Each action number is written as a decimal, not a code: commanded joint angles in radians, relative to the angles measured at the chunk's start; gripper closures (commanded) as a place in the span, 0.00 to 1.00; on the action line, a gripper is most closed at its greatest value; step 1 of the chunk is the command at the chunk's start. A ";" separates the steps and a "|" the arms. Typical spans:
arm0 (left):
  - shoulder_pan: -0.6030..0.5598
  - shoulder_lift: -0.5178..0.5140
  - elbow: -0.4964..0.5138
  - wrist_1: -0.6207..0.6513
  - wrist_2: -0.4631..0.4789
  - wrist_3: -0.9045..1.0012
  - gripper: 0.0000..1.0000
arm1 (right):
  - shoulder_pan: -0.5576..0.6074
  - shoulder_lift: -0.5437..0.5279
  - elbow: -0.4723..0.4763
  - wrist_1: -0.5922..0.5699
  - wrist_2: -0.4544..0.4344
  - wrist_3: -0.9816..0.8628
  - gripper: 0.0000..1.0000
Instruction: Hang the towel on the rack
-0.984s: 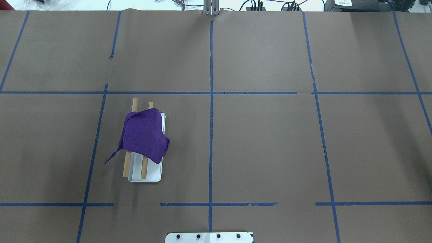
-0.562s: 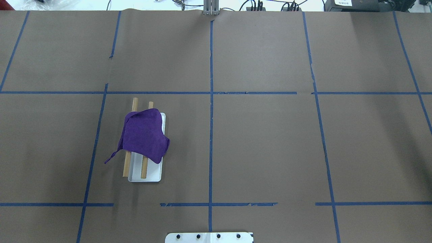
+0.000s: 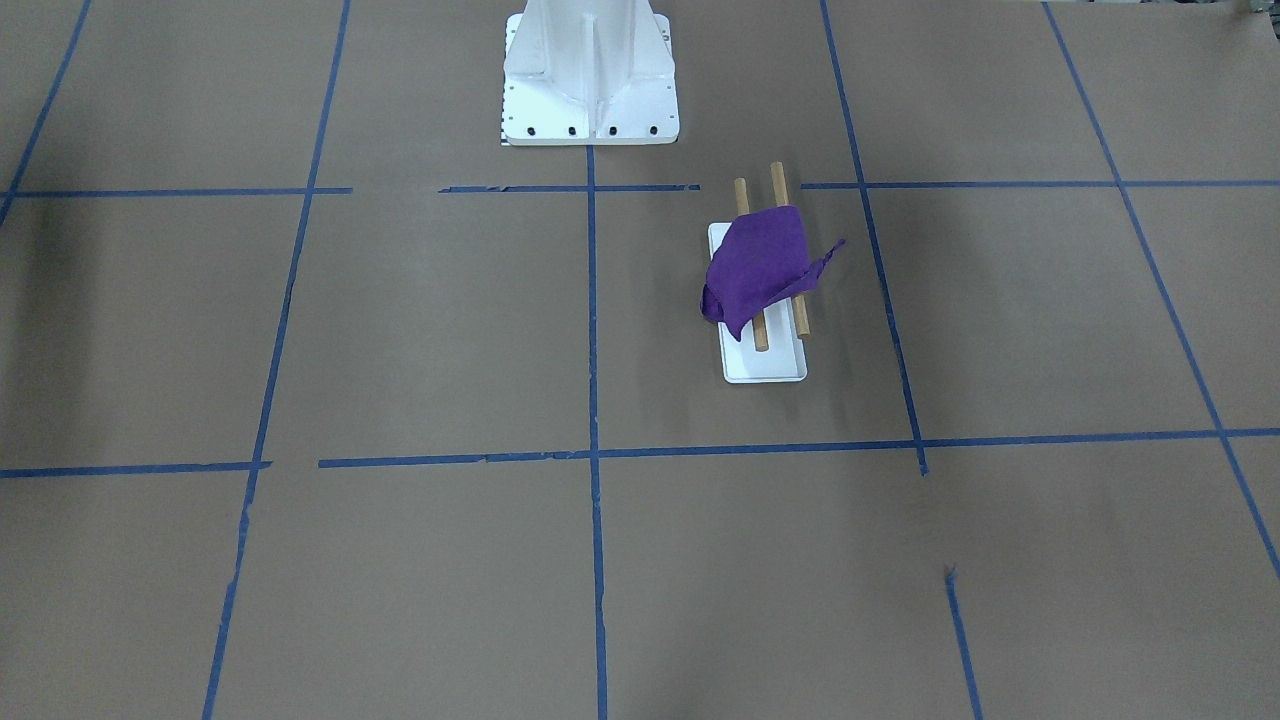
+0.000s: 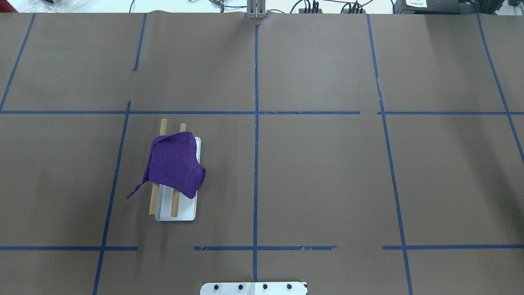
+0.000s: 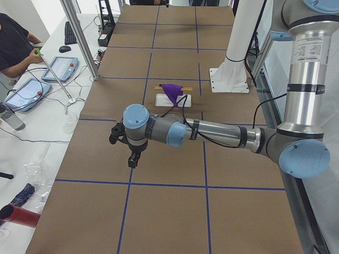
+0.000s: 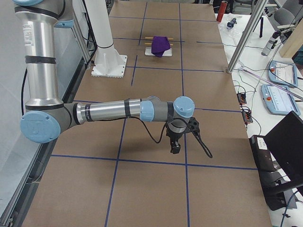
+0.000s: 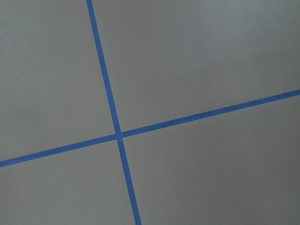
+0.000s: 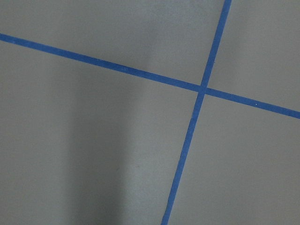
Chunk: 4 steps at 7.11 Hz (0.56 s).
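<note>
Left of the worktop's centre, nearer the robot's edge, a soft crumpled purple towel [image 4: 175,166] drapes over the two round wooden dowels [image 4: 153,203] of the flat-based white rack [image 4: 186,213], which run front to back (jaws of the left gripper [image 5: 133,159] and right gripper [image 6: 175,147]: cannot tell).

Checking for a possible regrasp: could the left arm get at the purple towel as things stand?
Probably yes: the towel lies draped over the rack on that arm's side, uncovered, and the left gripper hangs apart from it.
</note>
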 commanded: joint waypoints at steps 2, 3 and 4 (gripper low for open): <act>-0.003 0.005 -0.002 0.001 0.004 0.001 0.00 | 0.000 0.002 0.010 0.001 0.001 0.002 0.00; -0.003 0.011 -0.002 0.001 0.003 -0.001 0.00 | 0.000 0.004 0.009 0.001 -0.002 0.002 0.00; 0.000 0.022 0.004 0.000 0.003 -0.001 0.00 | 0.000 0.005 0.009 0.001 0.000 0.002 0.00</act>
